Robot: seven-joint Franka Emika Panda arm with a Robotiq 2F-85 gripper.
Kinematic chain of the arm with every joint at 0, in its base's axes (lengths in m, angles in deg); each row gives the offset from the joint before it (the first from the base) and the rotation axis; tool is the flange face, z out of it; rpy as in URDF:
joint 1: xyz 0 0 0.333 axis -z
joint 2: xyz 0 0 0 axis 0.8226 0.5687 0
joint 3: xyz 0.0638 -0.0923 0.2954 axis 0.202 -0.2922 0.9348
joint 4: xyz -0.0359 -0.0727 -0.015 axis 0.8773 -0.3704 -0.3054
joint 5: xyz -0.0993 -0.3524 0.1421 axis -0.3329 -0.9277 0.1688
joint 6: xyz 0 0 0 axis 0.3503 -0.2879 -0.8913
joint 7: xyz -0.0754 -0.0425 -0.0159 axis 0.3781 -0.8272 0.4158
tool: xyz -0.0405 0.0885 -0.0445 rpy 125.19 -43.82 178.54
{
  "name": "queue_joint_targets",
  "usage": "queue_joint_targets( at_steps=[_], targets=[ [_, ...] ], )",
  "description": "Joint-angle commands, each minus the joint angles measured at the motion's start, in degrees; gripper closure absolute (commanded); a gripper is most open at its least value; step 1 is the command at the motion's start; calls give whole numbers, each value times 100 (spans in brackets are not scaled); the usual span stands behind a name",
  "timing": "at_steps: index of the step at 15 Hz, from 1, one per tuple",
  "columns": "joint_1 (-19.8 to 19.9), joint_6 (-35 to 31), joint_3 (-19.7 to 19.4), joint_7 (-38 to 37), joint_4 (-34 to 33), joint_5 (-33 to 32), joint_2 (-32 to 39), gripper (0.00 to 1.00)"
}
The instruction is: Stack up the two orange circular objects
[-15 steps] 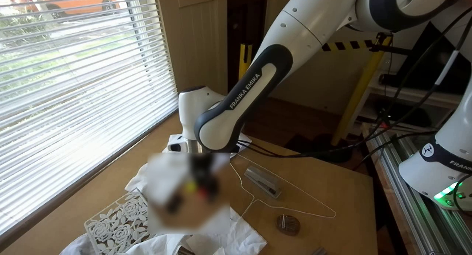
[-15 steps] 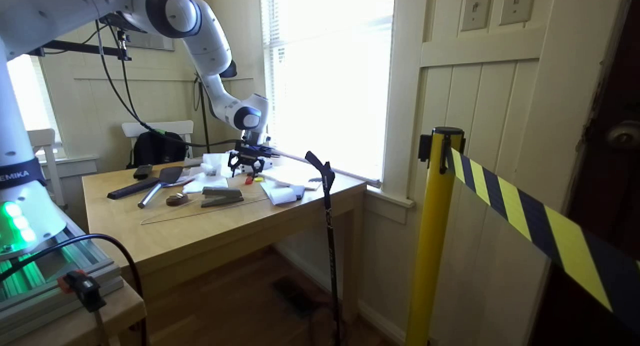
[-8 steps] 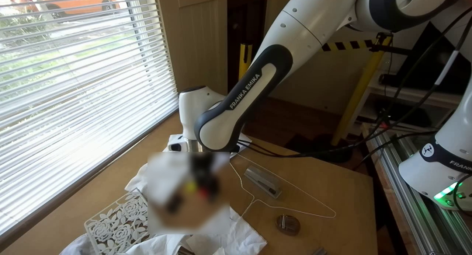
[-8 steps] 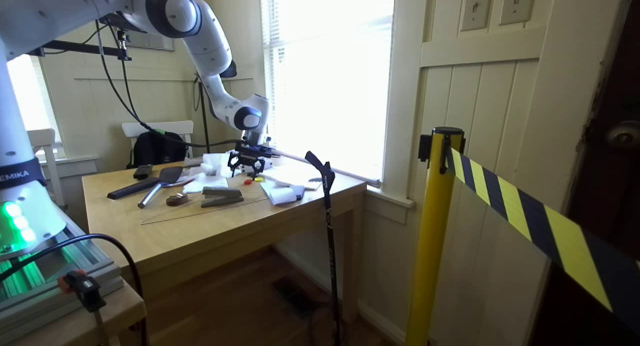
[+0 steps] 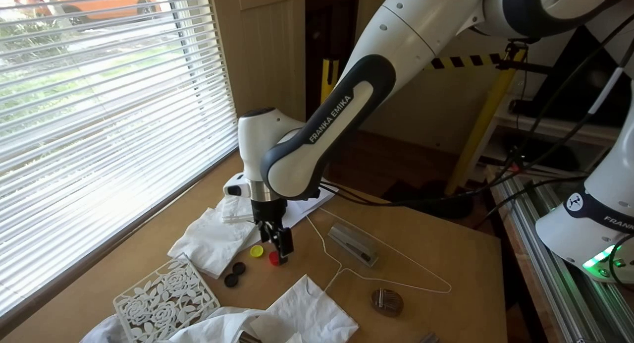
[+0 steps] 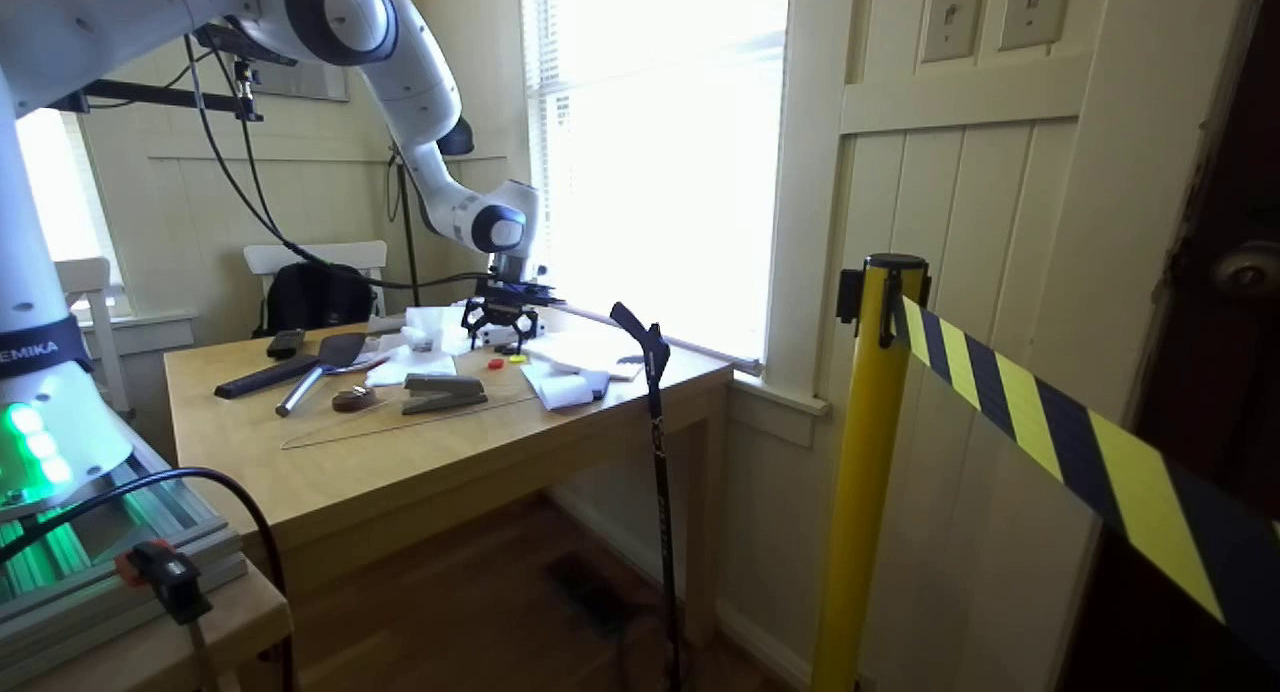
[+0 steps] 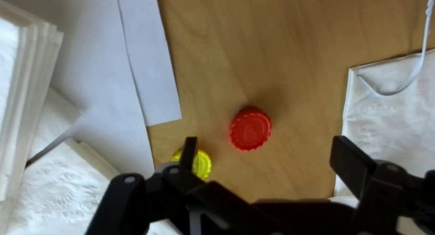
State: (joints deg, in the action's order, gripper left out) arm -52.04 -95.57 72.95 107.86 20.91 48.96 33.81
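Observation:
A round red cap (image 7: 250,130) with a crimped rim lies on the table between my fingers in the wrist view. It shows a thick side, as if one cap sits on another, but I cannot tell if there are two. No separate second red or orange piece shows. The red cap appears in both exterior views (image 5: 274,257) (image 6: 495,364), partly behind a finger in one. My gripper (image 7: 265,143) is open and empty above it; it also shows in both exterior views (image 5: 274,250) (image 6: 495,348). A yellow cap (image 7: 203,164) lies close by, partly hidden by the left finger.
Two black caps (image 5: 235,274) lie near the yellow one. White napkins (image 5: 213,239) and paper (image 7: 102,75) lie beside them. A stapler (image 5: 352,244), a wire hanger (image 5: 396,283), a brown round object (image 5: 387,302) and a white rose-pattern panel (image 5: 166,298) are around.
My gripper has risen a little, open. The red piece looked taller a second ago and sits slightly lower now. The blur over the gripper area in an exterior view is gone.

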Motion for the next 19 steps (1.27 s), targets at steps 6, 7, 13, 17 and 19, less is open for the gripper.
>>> queue_joint_targets(
  at_steps=[6, 7, 13, 17, 19],
  targets=[
    [-655, 387, -578, -995, 522, -810, -1072, 0],
    [-758, 534, -650, -1210, 627, -945, -1299, 0],
    [-1285, 1281, -919, -3001, 1390, -1510, -2569, 0],
    [-1196, 1314, -757, -3002, 1218, -1381, -2519, 0],
    [-1199, 1314, -767, -3056, 1309, -1384, -2580, 0]
  ],
)
